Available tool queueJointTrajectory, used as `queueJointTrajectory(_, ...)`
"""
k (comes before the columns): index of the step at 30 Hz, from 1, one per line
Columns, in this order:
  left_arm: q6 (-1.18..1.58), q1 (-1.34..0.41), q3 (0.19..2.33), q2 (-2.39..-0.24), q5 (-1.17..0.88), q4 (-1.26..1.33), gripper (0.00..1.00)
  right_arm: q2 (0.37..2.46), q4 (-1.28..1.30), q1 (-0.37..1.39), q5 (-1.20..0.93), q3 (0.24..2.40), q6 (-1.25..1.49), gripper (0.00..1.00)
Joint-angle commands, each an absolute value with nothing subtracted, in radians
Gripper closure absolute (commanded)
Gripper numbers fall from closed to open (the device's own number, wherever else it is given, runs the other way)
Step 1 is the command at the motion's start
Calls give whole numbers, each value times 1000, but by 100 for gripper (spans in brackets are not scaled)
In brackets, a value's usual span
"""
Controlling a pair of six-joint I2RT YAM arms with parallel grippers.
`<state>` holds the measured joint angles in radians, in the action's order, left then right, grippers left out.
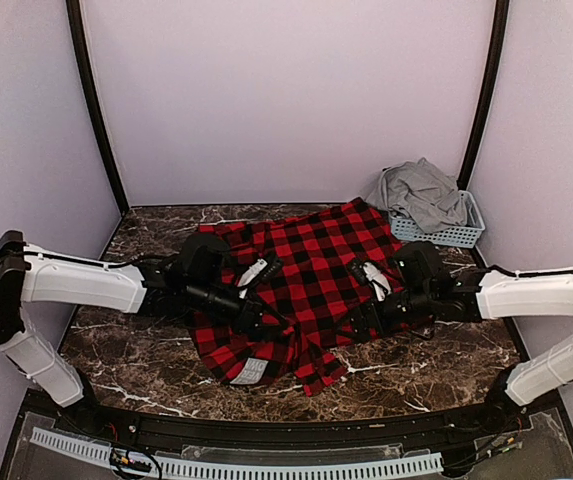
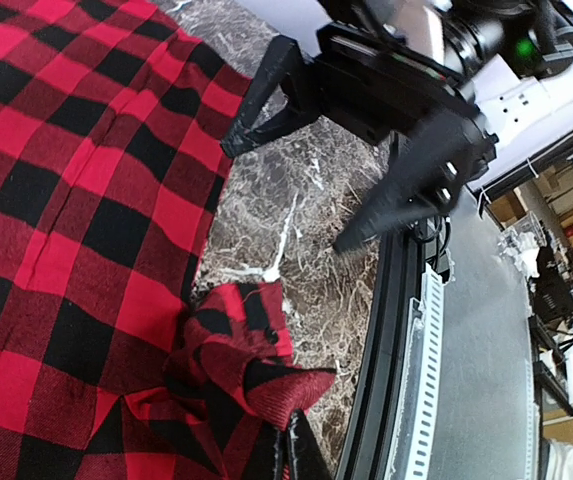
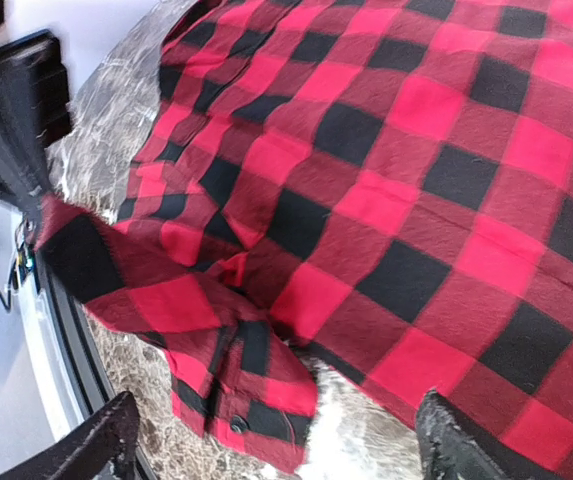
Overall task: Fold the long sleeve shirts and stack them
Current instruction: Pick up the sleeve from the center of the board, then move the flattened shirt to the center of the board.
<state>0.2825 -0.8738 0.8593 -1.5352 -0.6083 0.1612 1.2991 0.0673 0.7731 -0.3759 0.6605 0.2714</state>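
A red-and-black check shirt lies spread and rumpled on the marble table. My left gripper is shut on a bunched sleeve end of it near the table's front edge; its fingers pinch the checked cloth. My right gripper is open, its fingers wide apart just above a buttoned cuff and holding nothing. It also shows open in the left wrist view. A light grey shirt is heaped in the basket at the back right.
The pale blue slatted basket stands in the back right corner. A black rail and a white slotted strip run along the table's front edge. Walls close in the back and both sides.
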Motion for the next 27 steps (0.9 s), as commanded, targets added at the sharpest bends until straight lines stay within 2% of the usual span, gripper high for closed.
queueJointTrajectory(1,359,-841,867,-1577,-695,256,100,1368,-52,828,-403,645,285,5)
queueJointTrajectory(11,473,-766,803,-1568,-655,295,100,1504,-67,894,-349,653,303,3)
queueJointTrajectory(27,579,-564,623,-1319,-475,417,100,1515,-9,897,-257,686,305,3)
